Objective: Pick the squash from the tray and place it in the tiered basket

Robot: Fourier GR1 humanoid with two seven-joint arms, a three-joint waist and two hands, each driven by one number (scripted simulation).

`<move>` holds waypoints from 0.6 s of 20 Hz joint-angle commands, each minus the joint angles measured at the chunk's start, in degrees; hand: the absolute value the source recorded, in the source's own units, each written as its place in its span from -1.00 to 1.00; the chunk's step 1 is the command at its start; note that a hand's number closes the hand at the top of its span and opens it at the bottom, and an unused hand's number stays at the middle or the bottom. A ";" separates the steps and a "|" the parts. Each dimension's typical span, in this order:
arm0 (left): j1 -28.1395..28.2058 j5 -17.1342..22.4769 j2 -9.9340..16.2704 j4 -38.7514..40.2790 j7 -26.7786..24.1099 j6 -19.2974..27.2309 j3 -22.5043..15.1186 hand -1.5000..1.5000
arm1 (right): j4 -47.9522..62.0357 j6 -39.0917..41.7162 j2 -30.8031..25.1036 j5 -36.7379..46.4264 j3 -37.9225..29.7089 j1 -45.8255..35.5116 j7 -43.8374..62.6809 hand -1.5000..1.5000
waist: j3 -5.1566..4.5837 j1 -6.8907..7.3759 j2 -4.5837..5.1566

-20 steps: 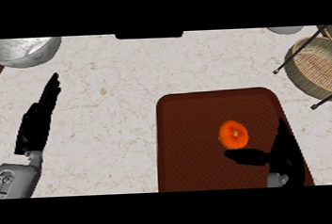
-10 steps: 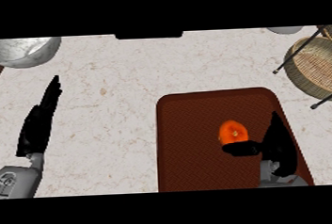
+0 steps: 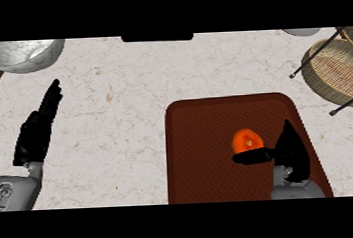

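Note:
An orange squash (image 3: pixel 246 139) lies on the dark red-brown tray (image 3: pixel 210 139), near the tray's middle. My right hand (image 3: pixel 288 151) stands over the tray just right of the squash, fingers straight and pointing away from me, thumb stretched left over the squash's near end and touching it. The hand does not close round it. The tiered wicker basket (image 3: pixel 340 71) on black wire legs stands at the far right. My left hand (image 3: pixel 38 129) rests open on the counter at the left, fingers straight.
A metal bowl (image 3: pixel 21 53) sits at the far left corner. A black object (image 3: pixel 157 37) lies at the counter's far edge, and a pale dish (image 3: pixel 303 32) shows beside the basket. Bare marble counter lies between my left hand and the tray.
My right hand has moved forward and left toward the squash, its thumb now against the squash's near end. The squash looks unmoved. The left hand has stayed put.

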 commanded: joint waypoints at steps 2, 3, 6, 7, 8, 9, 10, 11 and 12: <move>-2.35 -1.16 -1.59 1.67 0.67 1.17 -0.09 0.00 | 2.67 -2.38 0.06 -0.65 1.83 -2.83 13.92 -1.00 | 0.04 -0.49 0.08; -1.07 -0.86 -0.09 -1.92 3.29 0.23 -0.20 0.00 | 3.64 -3.58 0.06 -0.99 1.17 -2.65 13.92 -1.00 | 0.13 0.11 -0.10; 0.91 -0.71 -0.93 1.38 -1.07 -0.66 0.11 0.00 | 4.90 -3.71 0.06 -2.46 2.27 -3.35 13.92 -1.00 | 0.05 -0.08 0.04; -0.53 0.50 1.20 -1.30 1.68 -1.88 1.56 0.00 | 4.70 -1.84 0.06 -2.87 0.35 -4.57 13.92 -1.00 | 0.07 0.10 -0.10; -1.52 0.12 1.50 0.60 0.62 -1.95 2.07 0.00 | 4.96 -2.32 0.06 -3.93 -0.41 -5.68 13.92 -1.00 | 0.04 -0.13 0.02; -1.09 -1.25 -1.92 -0.28 2.38 0.78 -0.10 0.00 | 6.05 -4.64 0.06 -3.70 2.52 -4.64 13.92 -1.00 | 0.08 -0.10 -0.03; 0.65 -0.76 -0.37 -0.70 0.08 -0.61 0.77 0.00 | 7.38 -7.22 0.06 -3.63 3.74 -4.10 13.92 -1.00 | 0.07 0.39 -0.05; 0.39 -0.37 0.18 -1.37 0.97 -1.42 0.97 0.00 | 8.76 -6.76 0.06 -4.46 2.63 -5.97 13.92 -1.00 | 0.10 0.51 -0.01; -0.12 -1.92 -2.01 -0.98 1.61 0.81 -0.29 0.00 | 5.13 -3.97 0.06 -4.61 1.15 -5.00 13.92 -1.00 | 0.08 -0.41 -0.13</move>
